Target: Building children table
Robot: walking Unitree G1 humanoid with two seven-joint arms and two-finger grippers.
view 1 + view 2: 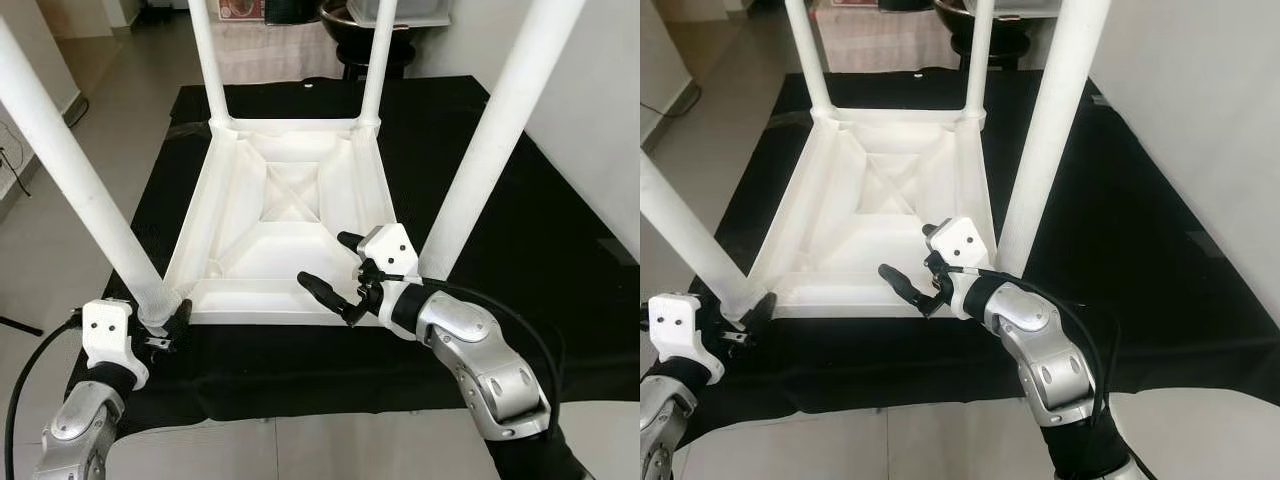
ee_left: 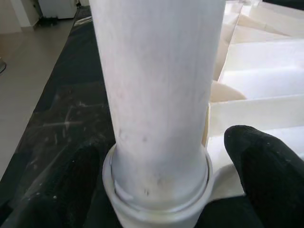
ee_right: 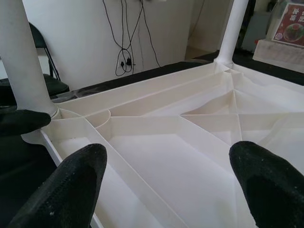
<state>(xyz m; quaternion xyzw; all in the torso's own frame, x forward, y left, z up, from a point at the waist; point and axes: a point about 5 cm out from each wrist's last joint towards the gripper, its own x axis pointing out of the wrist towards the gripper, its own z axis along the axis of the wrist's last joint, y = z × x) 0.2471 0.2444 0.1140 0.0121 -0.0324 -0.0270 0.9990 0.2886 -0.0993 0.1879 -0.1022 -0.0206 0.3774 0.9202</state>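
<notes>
A white plastic children's table lies upside down on a black cloth, with all its legs standing up. My left gripper is at the base of the near-left leg. In the left wrist view its fingers stand open on either side of that leg, just above the socket. My right gripper hovers open over the table's near rim, left of the near-right leg. Nothing is between its fingers. The two far legs are upright in their corners.
The black cloth covers a work table under the children's table, with pale tiles around it. A white wall runs close on the right. A dark stool with a bowl stands behind the table. Cables hang on the wall.
</notes>
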